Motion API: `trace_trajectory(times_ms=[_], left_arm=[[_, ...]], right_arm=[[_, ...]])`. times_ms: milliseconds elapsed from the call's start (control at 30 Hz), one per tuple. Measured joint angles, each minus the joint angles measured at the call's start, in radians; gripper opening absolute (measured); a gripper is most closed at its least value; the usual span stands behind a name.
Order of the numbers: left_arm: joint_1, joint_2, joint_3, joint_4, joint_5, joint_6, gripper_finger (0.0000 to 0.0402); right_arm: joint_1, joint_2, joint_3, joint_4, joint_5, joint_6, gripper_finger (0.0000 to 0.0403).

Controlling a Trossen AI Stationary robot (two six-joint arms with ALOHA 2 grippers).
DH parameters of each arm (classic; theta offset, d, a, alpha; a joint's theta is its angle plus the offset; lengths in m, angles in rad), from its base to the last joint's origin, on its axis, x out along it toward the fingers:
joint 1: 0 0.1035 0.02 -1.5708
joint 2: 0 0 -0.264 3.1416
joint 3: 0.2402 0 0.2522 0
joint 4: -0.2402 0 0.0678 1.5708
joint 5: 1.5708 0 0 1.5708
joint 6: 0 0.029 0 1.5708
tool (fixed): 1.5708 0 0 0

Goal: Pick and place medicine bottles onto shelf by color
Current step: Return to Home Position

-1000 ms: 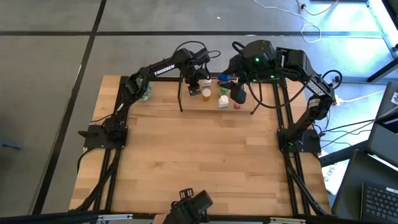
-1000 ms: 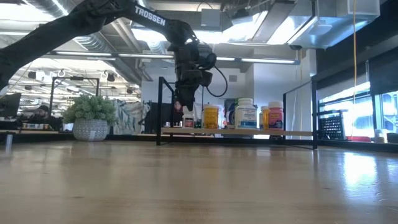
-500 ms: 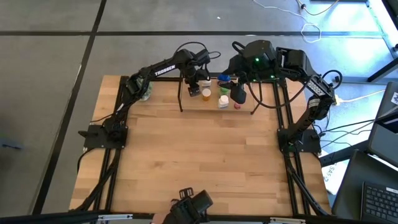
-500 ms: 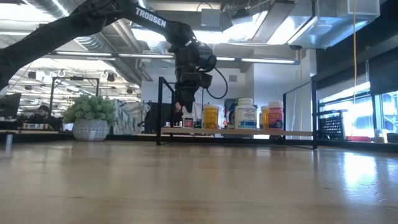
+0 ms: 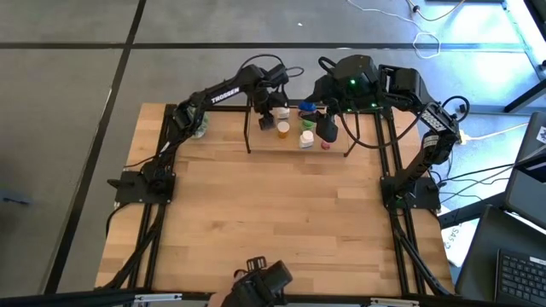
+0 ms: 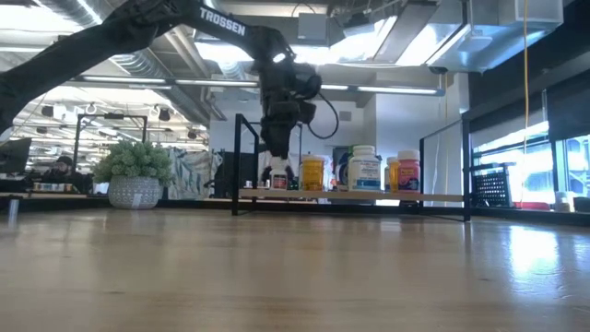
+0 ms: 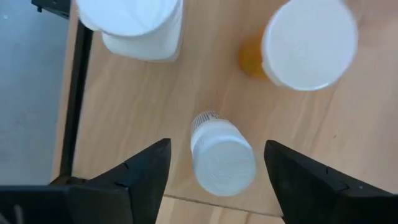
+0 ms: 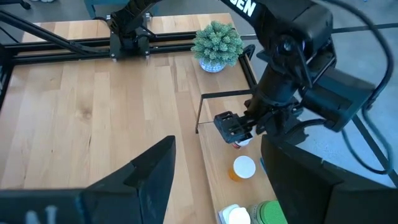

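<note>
Two end effectors hang over the shelf (image 5: 264,141) at the table's (image 5: 281,222) far edge. The left end effector (image 7: 217,148) is above the shelf's left end, fingers spread and gripping nothing. A small white bottle (image 7: 222,160) stands upright on the board just below the gap. A larger white bottle (image 7: 134,28) and an orange bottle (image 7: 252,59) stand nearby. The right end effector (image 5: 327,130), fingers also apart, hovers over the shelf's right half.

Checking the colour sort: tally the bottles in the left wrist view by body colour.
White bottles: 2, the small one under the open left gripper
Orange bottle: 1
Total: 3
</note>
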Motion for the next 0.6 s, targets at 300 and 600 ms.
trace_trajectory(times_ms=[300, 600], left_arm=[[-0.021, -0.045, 0.079, -0.107, -0.023, -0.008, 0.0254], [-0.08, -0.268, 0.079, -0.166, -0.065, -0.059, 0.025]], right_arm=[[0.0, 0.0, 0.0, 0.0, 0.0, 0.002, 0.0239], [0.0, 0.0, 0.0, 0.003, 0.0, 0.0, 0.0239]])
